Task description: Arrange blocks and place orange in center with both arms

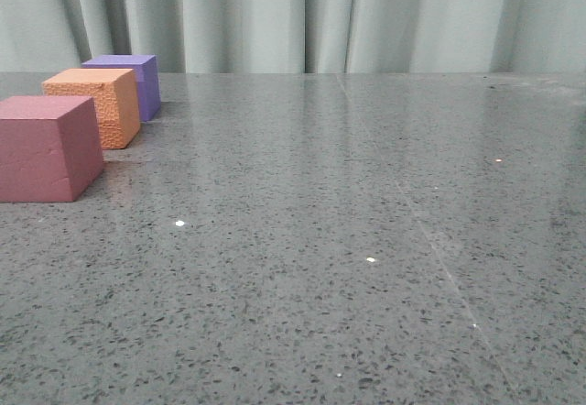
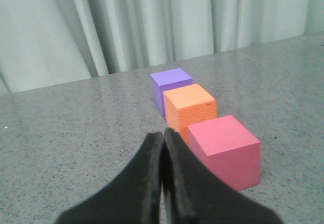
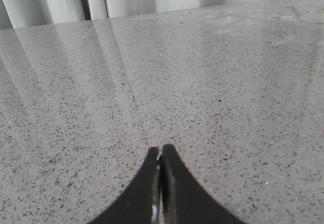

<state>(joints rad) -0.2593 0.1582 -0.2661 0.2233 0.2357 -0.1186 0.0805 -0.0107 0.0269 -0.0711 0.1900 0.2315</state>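
Three foam cubes stand in a row at the far left of the table in the front view: a pinkish-red cube [image 1: 46, 147] nearest, the orange pebbled cube [image 1: 97, 103] in the middle, a purple cube [image 1: 129, 82] farthest. All three show in the left wrist view: pinkish-red [image 2: 226, 150], orange [image 2: 190, 111], purple [image 2: 170, 86]. My left gripper [image 2: 163, 133] is shut and empty, just beside the pinkish-red and orange cubes. My right gripper [image 3: 160, 148] is shut and empty over bare table. Neither gripper shows in the front view.
The grey speckled stone table [image 1: 348, 240] stretches across the front view. Pale pleated curtains [image 1: 320, 16] hang behind its far edge.
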